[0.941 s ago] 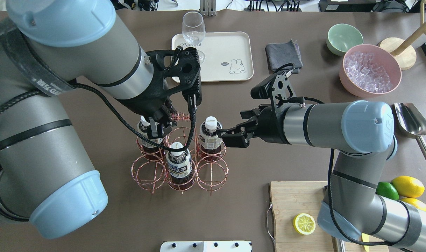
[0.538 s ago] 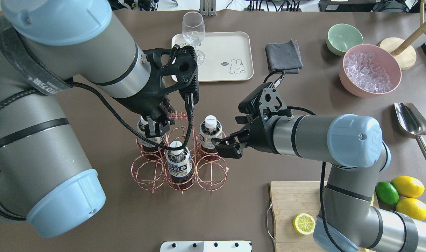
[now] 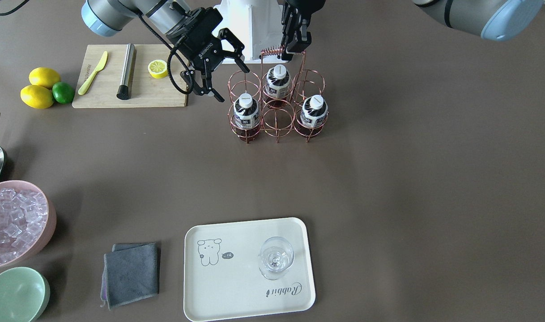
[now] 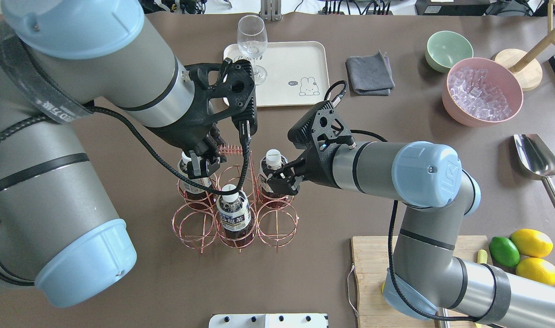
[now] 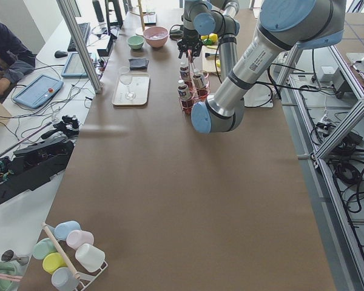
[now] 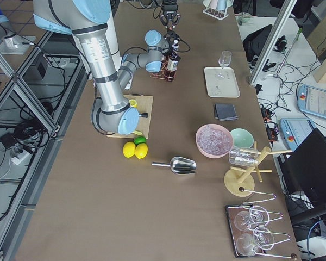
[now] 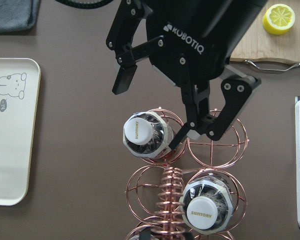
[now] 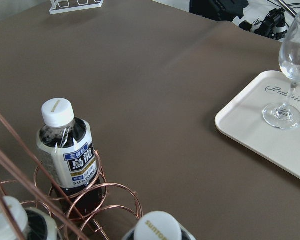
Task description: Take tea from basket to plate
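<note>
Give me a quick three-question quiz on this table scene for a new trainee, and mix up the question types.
1. True or false: the right gripper is shut.
2. How many tea bottles stand in the basket? A) two B) three C) four
3. Fill in: on the plate stands a stemmed ____.

Key: 1 false, its jaws stand open; 2 B; 3 glass.
</note>
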Available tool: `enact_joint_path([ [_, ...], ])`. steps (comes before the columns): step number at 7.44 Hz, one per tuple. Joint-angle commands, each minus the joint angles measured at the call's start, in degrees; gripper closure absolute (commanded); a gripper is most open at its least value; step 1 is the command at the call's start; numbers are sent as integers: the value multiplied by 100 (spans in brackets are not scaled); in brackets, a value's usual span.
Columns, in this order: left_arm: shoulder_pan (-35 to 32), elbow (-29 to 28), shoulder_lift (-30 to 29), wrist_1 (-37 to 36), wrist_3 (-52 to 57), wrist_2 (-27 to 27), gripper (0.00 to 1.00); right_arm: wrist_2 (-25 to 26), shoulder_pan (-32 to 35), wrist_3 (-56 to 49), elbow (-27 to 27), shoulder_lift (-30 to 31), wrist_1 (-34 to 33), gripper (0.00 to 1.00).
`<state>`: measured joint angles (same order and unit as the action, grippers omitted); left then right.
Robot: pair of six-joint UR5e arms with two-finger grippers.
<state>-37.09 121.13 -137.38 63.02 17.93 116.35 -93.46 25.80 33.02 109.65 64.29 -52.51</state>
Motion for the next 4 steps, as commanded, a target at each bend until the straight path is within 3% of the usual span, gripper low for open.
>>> enact_joint_path([
  [1, 0, -2, 1, 0, 0, -7, 100, 29, 30, 3, -58, -83, -22, 6],
  [4, 0, -11, 1, 0, 0, -7, 100, 56, -40, 73, -102, -101, -23, 8],
])
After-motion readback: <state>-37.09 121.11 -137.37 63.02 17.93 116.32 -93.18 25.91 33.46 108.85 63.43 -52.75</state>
